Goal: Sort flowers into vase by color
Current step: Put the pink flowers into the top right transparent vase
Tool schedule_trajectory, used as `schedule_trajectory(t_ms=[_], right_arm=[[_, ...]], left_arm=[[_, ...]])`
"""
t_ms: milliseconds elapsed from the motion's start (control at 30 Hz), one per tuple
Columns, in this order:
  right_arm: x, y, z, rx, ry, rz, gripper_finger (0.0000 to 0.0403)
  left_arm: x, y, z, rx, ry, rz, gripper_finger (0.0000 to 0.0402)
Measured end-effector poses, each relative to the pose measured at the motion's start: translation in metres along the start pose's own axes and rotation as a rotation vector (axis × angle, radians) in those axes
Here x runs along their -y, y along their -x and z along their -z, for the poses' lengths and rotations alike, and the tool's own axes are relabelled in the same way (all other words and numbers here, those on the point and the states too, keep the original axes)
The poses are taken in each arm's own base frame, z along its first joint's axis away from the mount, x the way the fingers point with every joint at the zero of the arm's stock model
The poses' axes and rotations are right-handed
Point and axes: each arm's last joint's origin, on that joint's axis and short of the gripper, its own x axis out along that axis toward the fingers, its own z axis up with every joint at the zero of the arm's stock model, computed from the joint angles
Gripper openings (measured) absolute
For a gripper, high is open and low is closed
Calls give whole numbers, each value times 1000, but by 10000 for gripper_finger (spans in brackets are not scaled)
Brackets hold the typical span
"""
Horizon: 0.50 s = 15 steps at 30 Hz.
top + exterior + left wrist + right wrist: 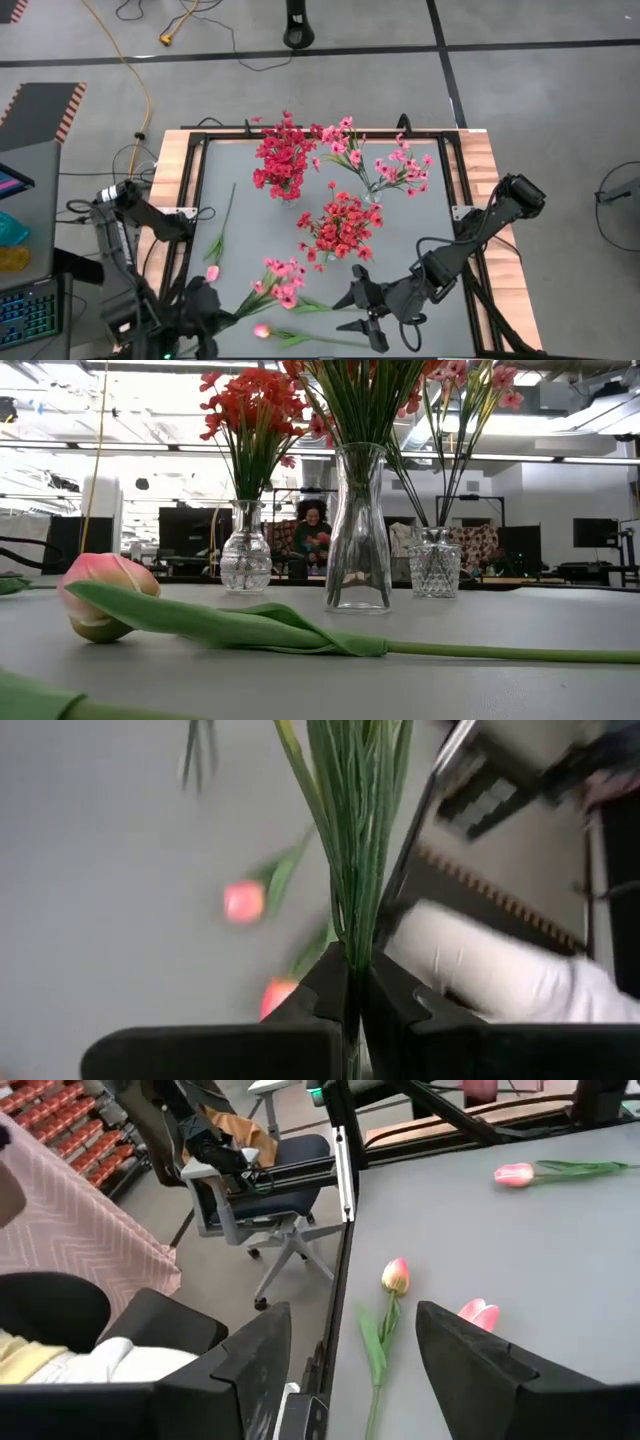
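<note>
left wrist view: left gripper (352, 982) fingers pinched tight on the green stems of the light pink spray (283, 282), low on the stem bundle, near the table's front edge. risk: grip that low gives a long lever, so the blossoms may droop or swing on lift and snag the tulip bud (262, 330) lying just beside it. right gripper (368, 318) waits near the front too, fingers part open, holding nothing; a wide carry could clip it. farther back, the middle vase (358, 526) is tall and narrow-based, so a stray stem could tip it. the light pink vase (435, 561) sits behind it, so the approach crosses the red bunch (340, 224).
</note>
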Motion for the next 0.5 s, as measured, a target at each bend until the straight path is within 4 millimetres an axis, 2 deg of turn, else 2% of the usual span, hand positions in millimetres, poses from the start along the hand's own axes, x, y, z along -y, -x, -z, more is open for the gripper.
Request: schedule_trajectory(t_ms=[133,267,500], right_arm=[[0,-1,-1,15,6,9,244],[-1,-2,-10,109,0,-9,244],[-2,-1,-32,315,150,-20,244]], left_arm=[[5,6,-1,207,-92,36,0],[11,4,-10,388,-117,34,0],[23,-8,-35,525,-210,-2,0]])
